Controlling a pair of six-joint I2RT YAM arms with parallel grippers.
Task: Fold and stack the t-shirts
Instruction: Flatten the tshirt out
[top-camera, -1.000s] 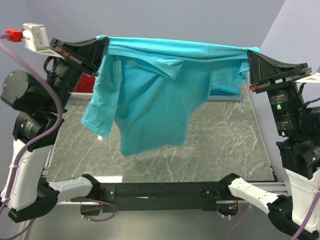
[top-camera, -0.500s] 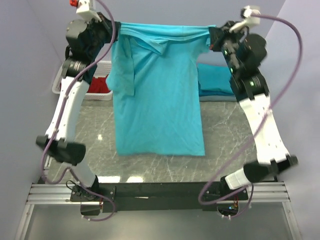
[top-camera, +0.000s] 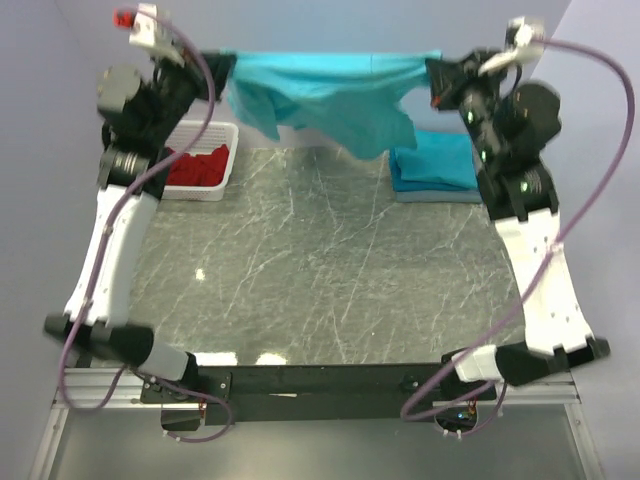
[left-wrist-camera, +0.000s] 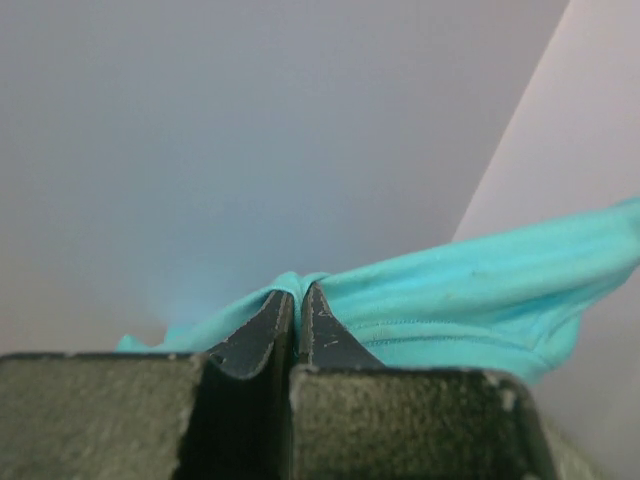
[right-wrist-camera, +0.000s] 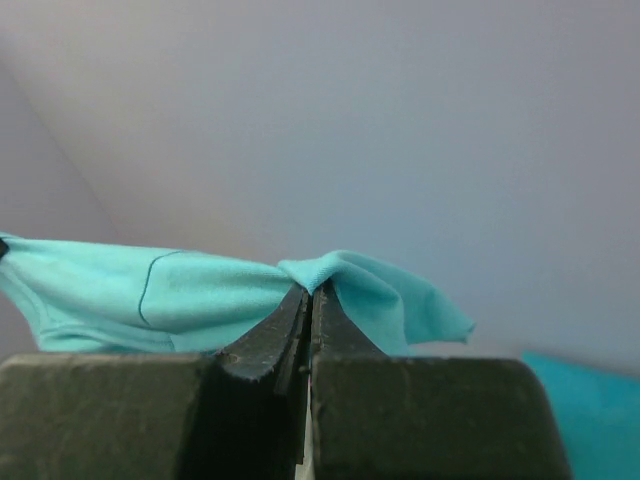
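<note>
Left pincer (top-camera: 224, 66), right pincer (top-camera: 433, 74) tight on one taut t-shirt (top-camera: 330, 95) over grey marbled table (top-camera: 300, 260), lilac walls (top-camera: 330, 22).

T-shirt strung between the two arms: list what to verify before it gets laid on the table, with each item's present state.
1. Left gripper shut on the held t-shirt: ok, the fabric is pinched at the fingertips.
2. Right gripper shut on the same shirt: ok.
3. Top edge stretched between the grippers: ok, roughly level.
4. Shirt body hanging flat: not ok, it is bunched under the edge.
5. Shirt apart from the folded stack: cannot tell, they overlap in the top view.
6. Shirt apart from the white bin: ok, the bin sits off to the left.
7. Open stretch of table for laying down: ok.
</note>
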